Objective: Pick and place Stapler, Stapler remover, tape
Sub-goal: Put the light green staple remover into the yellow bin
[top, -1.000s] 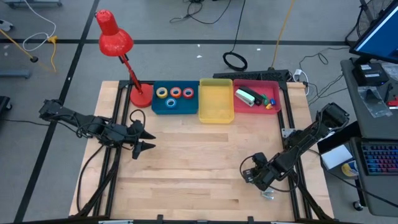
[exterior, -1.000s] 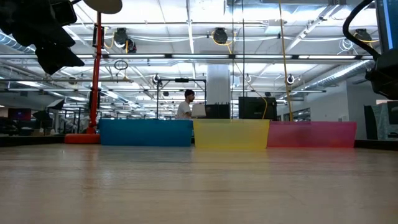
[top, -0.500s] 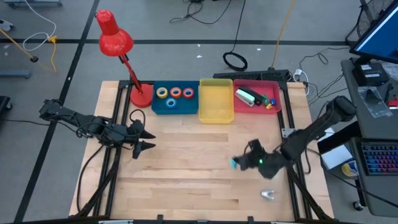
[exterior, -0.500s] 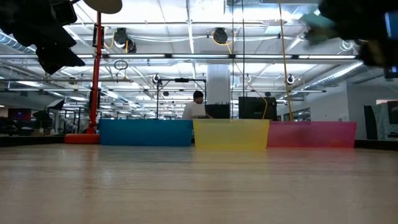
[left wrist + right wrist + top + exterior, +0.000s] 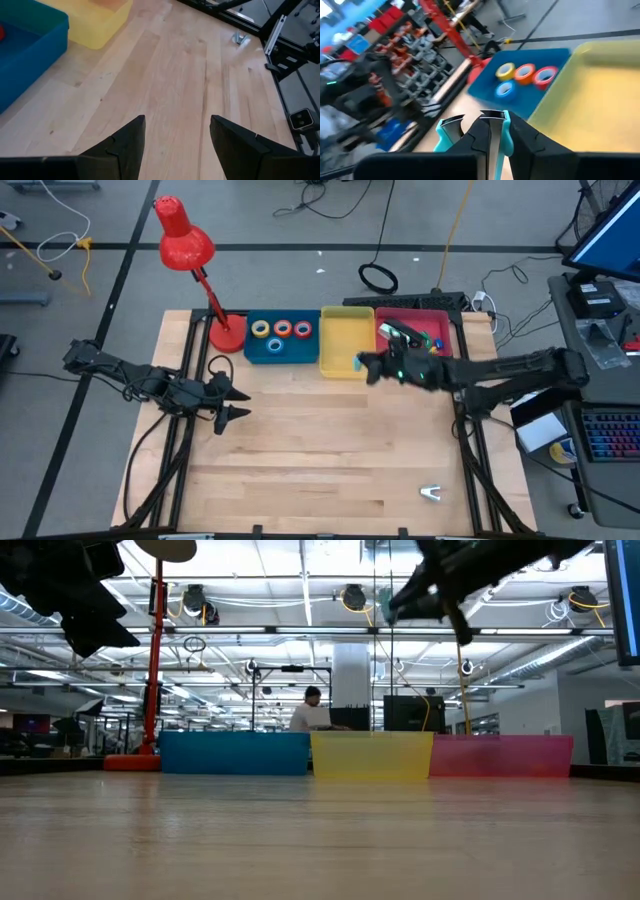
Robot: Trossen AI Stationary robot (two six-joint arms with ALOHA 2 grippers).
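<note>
My right gripper (image 5: 362, 363) hangs over the near right part of the yellow bin (image 5: 340, 330), shut on a teal stapler remover (image 5: 506, 131). The low view shows this gripper (image 5: 400, 602) high above the bins. In the blue bin (image 5: 262, 350) lie the tape rolls (image 5: 281, 330): yellow, orange, red and blue. A stapler (image 5: 397, 334) lies in the red bin (image 5: 445, 350). My left gripper (image 5: 243, 405) hovers open over the table's left part, nothing between its fingers (image 5: 132, 137). My right gripper pinches the stapler remover between its two fingers (image 5: 527, 142). Its teal sides (image 5: 442, 131) stick out past and beside them. The fingers come nearly level from the table's right side. The remover is lifted clear, above the yellow bin.
A small silver metal thing (image 5: 430, 493) lies near the table's near right corner. A red desk lamp (image 5: 185, 245) stands at the far left, its base (image 5: 226, 335) beside the blue bin. Small coloured clips (image 5: 432, 343) lie in the red bin. Bare wood spans the table's middle.
My right gripper has risen from the table's near right part and swung toward the far edge, over the yellow bin. It carries the teal stapler remover clear of the wood. It has tipped from pointing down to nearly level. The silver thing stays on the table.
</note>
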